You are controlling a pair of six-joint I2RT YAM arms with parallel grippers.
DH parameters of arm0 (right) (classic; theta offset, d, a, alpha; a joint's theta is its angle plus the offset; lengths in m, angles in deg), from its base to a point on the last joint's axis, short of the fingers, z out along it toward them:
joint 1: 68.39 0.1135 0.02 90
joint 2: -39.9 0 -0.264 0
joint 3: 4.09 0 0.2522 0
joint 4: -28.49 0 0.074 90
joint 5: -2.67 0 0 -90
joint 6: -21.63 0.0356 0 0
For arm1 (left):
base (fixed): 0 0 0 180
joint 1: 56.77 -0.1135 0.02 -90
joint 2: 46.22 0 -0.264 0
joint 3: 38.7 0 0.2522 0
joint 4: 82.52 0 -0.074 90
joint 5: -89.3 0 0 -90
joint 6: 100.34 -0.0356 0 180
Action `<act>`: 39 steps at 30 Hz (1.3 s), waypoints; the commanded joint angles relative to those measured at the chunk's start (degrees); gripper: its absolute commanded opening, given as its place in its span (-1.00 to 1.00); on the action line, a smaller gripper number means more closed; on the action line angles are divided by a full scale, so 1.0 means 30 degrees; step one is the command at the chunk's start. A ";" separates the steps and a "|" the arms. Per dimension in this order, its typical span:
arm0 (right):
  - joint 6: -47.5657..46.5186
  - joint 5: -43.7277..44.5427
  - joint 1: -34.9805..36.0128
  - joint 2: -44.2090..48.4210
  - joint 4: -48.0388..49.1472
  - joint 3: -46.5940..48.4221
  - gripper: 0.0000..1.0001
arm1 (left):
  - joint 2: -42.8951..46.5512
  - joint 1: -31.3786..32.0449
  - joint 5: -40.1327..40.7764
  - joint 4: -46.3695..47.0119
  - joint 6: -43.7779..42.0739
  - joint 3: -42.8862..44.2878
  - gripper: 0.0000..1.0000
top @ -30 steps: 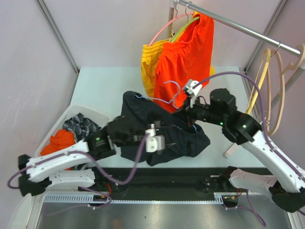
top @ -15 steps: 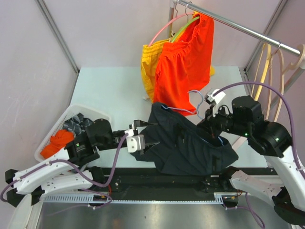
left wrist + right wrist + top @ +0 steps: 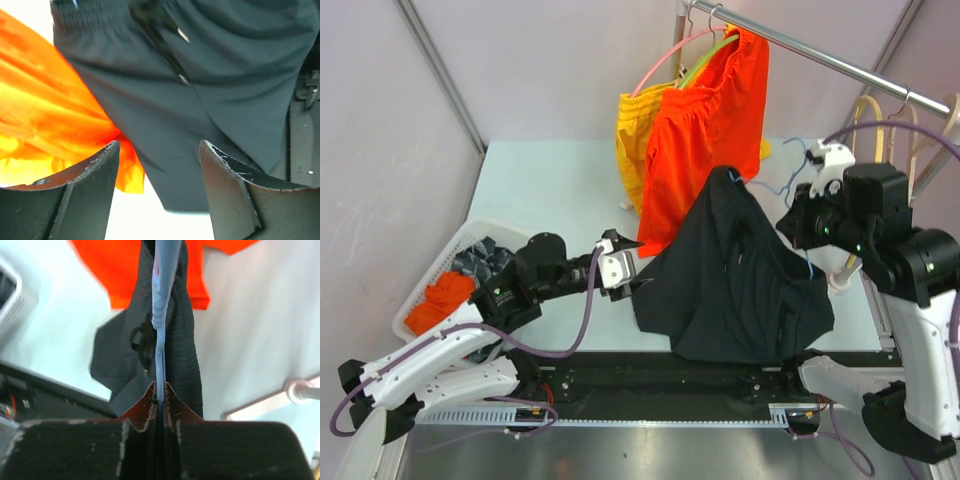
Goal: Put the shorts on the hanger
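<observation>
The dark shorts (image 3: pixel 740 280) hang draped over the thin light-blue hanger (image 3: pixel 767 190), lifted above the table's near right part. My right gripper (image 3: pixel 794 224) is shut on the hanger's wire (image 3: pixel 161 315), with the shorts (image 3: pixel 182 360) hanging just beyond its fingertips (image 3: pixel 159 390). My left gripper (image 3: pixel 626 271) stands open beside the left edge of the shorts. In the left wrist view the shorts (image 3: pixel 210 80) fill the space ahead of the gripper (image 3: pixel 159 146), and nothing is between its fingers (image 3: pixel 90 190).
Bright orange shorts (image 3: pixel 710 120) and yellow shorts (image 3: pixel 634 130) hang from the metal rail (image 3: pixel 820 48) just behind the dark pair. Thick cream hangers (image 3: pixel 892 190) hang at the right. A white basket (image 3: pixel 425 295) of clothes sits at the left table edge.
My right arm has lifted the hanger up and to the right, so the shorts now hang free. The left gripper has moved a little to the left, open.
</observation>
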 commanded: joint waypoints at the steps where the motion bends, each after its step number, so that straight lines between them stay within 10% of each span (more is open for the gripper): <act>1: 0.2471 0.0796 -0.1831 -0.1965 0.1082 0.3083 -1.00 | -0.0417 -0.0998 -0.0494 0.0901 0.1093 0.1056 0.38; 21: 0.2561 1.0342 0.0510 -0.8969 0.4305 1.1935 -1.00 | -0.0272 -0.1790 -0.0847 0.1663 0.1270 0.0618 0.39; 39: 0.3352 1.2486 0.1008 -1.3158 0.4774 1.3721 -1.00 | -0.0094 -0.1966 -0.0145 0.0349 0.0714 0.0908 0.39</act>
